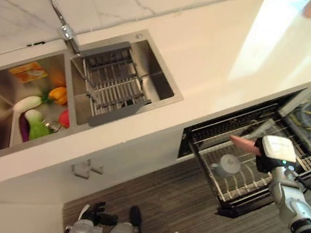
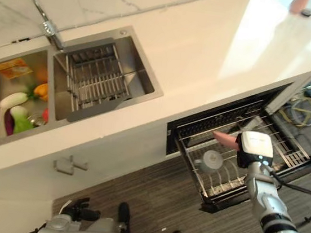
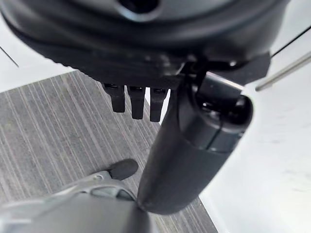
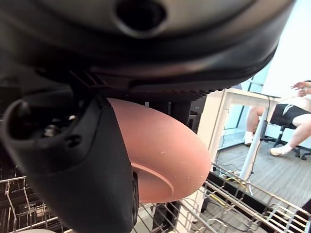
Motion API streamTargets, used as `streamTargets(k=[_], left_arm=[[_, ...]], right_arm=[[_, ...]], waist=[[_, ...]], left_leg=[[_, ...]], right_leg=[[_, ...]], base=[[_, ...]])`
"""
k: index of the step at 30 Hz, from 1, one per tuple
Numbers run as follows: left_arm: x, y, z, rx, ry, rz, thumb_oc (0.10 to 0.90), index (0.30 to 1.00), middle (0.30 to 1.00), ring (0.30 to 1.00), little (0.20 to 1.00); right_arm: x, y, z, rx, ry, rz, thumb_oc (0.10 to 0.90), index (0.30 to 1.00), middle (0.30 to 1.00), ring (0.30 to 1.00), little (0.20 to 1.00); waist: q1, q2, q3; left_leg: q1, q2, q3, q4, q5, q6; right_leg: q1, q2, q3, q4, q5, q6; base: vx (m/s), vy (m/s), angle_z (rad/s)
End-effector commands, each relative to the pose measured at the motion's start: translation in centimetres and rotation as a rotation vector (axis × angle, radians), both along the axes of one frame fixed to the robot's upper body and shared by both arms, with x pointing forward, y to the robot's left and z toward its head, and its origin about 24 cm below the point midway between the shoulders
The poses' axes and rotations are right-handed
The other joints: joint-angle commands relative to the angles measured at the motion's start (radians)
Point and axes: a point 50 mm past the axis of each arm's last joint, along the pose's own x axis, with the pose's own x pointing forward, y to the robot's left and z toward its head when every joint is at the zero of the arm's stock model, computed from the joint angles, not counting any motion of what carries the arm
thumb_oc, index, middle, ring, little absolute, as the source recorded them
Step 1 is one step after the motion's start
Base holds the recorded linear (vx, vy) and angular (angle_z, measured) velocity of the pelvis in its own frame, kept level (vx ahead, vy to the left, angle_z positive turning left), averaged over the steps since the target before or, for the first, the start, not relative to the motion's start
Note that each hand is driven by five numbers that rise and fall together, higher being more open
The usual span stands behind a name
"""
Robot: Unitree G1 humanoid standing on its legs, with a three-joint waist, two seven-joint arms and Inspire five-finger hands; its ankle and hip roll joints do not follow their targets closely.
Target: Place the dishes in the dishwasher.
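While our right hand [image 4: 73, 160] had its thumb and fingers pinched on a pink plate [image 4: 160, 155], that plate hung just above the dishwasher rack [image 1: 238, 186], not yet slotted. Beyond those fingers a grey cup [image 1: 227, 165] already sat in the rack. Vegetables lay in the sink basin [image 1: 0, 83]. Our left hand [image 3: 138, 104] hung idle, fingers straight.

Pale countertop [image 1: 220, 50], steel sink [image 1: 159, 83], grey striped floor [image 1: 173, 204]
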Motion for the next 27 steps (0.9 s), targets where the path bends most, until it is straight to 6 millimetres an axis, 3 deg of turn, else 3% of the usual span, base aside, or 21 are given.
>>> streamTargets(k=[1,2,3,4,7,10,15,22,27], left_arm=[[-4.3,1.6,-0.7,0.070,0.146,-0.051,0.800,0.900,0.900,0.900,0.900],[-4.3,1.5,-0.7,0.069,0.145,-0.051,0.800,0.900,0.900,0.900,0.900],[-4.2,1.8,-0.6,0.078,0.144,-0.055,0.800,0.900,0.900,0.900,0.900],[-4.2,1.9,-0.6,0.082,0.140,-0.055,0.800,0.900,0.900,0.900,0.900],[-4.1,1.9,-0.6,0.081,0.131,-0.047,0.800,0.900,0.900,0.900,0.900],[-4.4,2.1,-0.6,0.083,0.139,-0.040,0.800,0.900,0.900,0.900,0.900],[-4.4,2.0,-0.6,0.085,0.136,-0.043,0.800,0.900,0.900,0.900,0.900],[-3.8,1.9,-0.5,0.065,0.116,-0.038,0.800,0.900,0.900,0.900,0.900],[-4.0,2.0,-0.5,0.073,0.132,0.002,0.800,0.900,0.900,0.900,0.900]], right_arm=[[3.4,-1.2,5.8,0.027,-0.298,-0.083,0.400,0.300,0.300,0.300,0.300],[3.5,-1.1,5.8,0.026,-0.299,-0.082,0.400,0.300,0.300,0.300,0.300],[3.6,-1.4,6.0,-0.006,-0.287,-0.086,0.543,0.514,0.514,0.514,0.514],[3.8,-1.4,6.2,-0.021,-0.278,-0.082,0.800,0.900,0.900,0.900,0.900],[4.3,-1.4,6.5,-0.024,-0.277,-0.078,0.800,0.900,0.900,0.900,0.900],[4.3,-1.4,6.7,-0.146,-0.226,-0.037,0.800,0.900,0.900,0.900,0.900],[4.2,-1.5,7.3,-0.213,-0.233,-0.012,0.800,0.900,0.900,0.900,0.900],[2.8,-1.8,9.4,-0.171,-0.338,0.020,0.800,0.900,0.900,0.900,0.900],[0.1,-3.0,12.5,-0.071,-0.585,-0.040,0.800,0.900,0.900,0.900,0.900]], waist=[[0.048,0.031,0.024],[0.047,0.032,0.024],[0.053,0.047,0.036],[0.056,0.055,0.043],[0.055,0.066,0.056],[0.052,0.071,0.060],[0.042,0.064,0.063],[0.003,0.023,0.049],[-0.038,-0.002,0.031]], left_leg=[[-0.076,-0.022,0.023,-0.015,0.010,-0.016],[-0.077,-0.022,0.023,-0.015,0.010,-0.016],[-0.087,-0.024,0.022,-0.015,0.015,-0.018],[-0.093,-0.024,0.021,-0.014,0.018,-0.020],[-0.106,-0.024,0.018,-0.014,0.025,-0.023],[-0.111,-0.018,0.019,-0.015,0.028,-0.029],[-0.112,-0.009,0.025,-0.015,0.030,-0.031],[-0.076,0.006,0.046,-0.017,0.013,-0.028],[-0.041,0.008,0.066,-0.018,-0.003,-0.021]], right_leg=[[0.064,-0.005,0.014,0.029,-0.098,0.047],[0.063,-0.005,0.014,0.029,-0.098,0.047],[0.054,-0.008,0.010,0.035,-0.099,0.045],[0.048,-0.010,0.008,0.038,-0.100,0.044],[0.032,-0.012,0.008,0.044,-0.098,0.043],[0.026,-0.010,0.010,0.040,-0.100,0.039],[0.026,-0.006,0.015,0.032,-0.096,0.039],[0.046,0.003,0.032,0.016,-0.091,0.047],[0.057,0.004,0.057,0.014,-0.087,0.054]], base=[[-0.03,0.035,0.16],[-0.03,0.039,0.22],[-0.04,0.029,0.32],[-0.04,0.030,0.35],[-0.04,0.016,0.24],[-0.01,-0.004,0.12],[0.00,-0.010,-0.03],[0.01,-0.036,-0.15],[0.04,-0.034,-0.22]])
